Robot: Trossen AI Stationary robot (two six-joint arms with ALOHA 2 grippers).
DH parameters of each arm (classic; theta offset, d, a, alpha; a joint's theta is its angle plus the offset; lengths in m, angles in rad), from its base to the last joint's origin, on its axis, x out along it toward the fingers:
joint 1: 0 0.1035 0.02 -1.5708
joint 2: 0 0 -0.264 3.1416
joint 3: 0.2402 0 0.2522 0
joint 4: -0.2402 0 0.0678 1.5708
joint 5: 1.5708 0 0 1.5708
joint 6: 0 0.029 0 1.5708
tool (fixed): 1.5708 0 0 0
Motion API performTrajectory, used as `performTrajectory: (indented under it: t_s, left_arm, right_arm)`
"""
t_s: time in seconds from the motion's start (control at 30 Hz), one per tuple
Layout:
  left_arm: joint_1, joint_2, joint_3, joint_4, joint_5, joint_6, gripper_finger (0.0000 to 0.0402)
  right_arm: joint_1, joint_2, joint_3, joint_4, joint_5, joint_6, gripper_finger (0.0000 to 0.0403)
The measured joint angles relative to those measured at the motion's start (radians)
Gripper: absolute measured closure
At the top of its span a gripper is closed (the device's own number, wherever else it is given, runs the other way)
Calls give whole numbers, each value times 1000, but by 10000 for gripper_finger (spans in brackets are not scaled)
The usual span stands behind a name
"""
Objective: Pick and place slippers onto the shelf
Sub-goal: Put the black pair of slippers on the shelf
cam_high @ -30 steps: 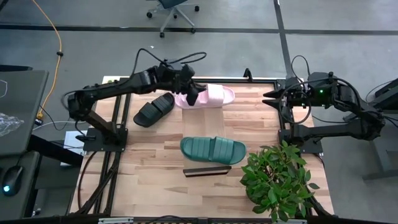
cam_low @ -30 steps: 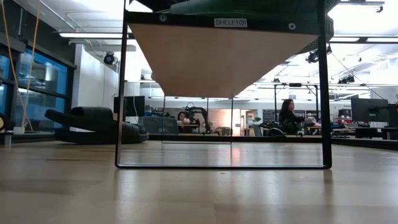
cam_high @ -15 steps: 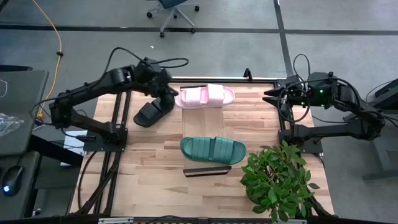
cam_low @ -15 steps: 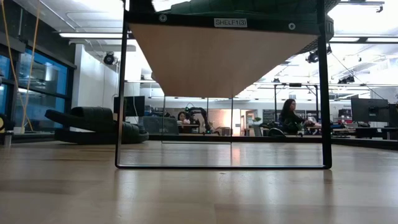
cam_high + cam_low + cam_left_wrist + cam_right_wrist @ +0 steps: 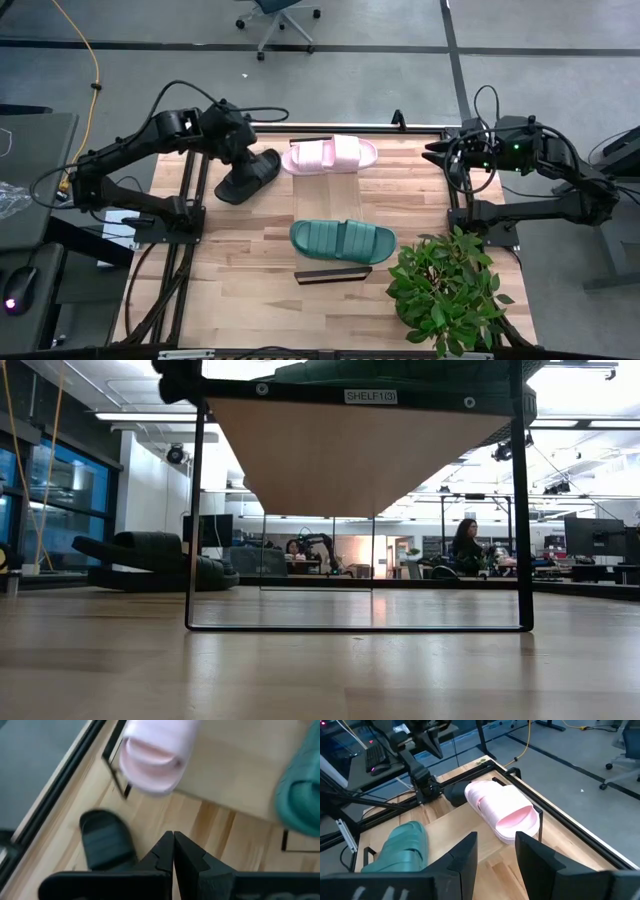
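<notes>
fingers first: our left fingers (image 5: pixel 173 851) are pressed together with nothing between them, and our right fingers (image 5: pixel 495 851) stand parted with a clear gap, also holding nothing.

from above, we see our left gripper (image 5: pixel 243 150) hanging over the far left part of the tabletop (image 5: pixel 240 270), just above the black slipper (image 5: pixel 247 176). that slipper lies on the tabletop itself, just off the left edge of the shelf (image 5: pixel 330 205), angled with one end toward the far side. in the left wrist view it (image 5: pixel 106 840) sits beside our closed fingers, not touching them.

the pink slipper (image 5: pixel 329 155) lies on the far end of the shelf, across its width, close to the dark rail there. the right wrist view shows it (image 5: pixel 504 811) sole down with the strap up. the green slipper (image 5: pixel 342 239) lies on the near end of the shelf, also across it, just behind the near rail (image 5: pixel 333 273). the two are well apart, with bare board between them.

our right gripper (image 5: pixel 436 156) waits at the far right edge of the tabletop, pointing toward the pink slipper.

a plant (image 5: pixel 445 290) stands at the near right corner, beside the green slipper.

in the low view we see the shelf (image 5: pixel 355 450) from underneath on its dark frame.
</notes>
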Motion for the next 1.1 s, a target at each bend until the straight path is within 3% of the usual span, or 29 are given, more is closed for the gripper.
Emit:
performTrajectory:
  t_s: [0.27, 0.5, 0.73, 1.1]
  left_arm:
    - [96, -1, 0, -199, 0, -11, 401]
    - [91, -19, 0, -284, -73, -108, 401]
    - [-18, -82, -43, -290, -133, -286, 401]
    - [-360, -135, -115, -228, -343, -726, 401]
  right_arm:
    - [0, 7, 0, 0, 27, 26, 279]
    - [0, 34, 0, 0, 25, 12, 279]
    - [0, 63, 0, 0, -19, -35, 279]
    - [0, 58, 0, 0, -62, -101, 279]
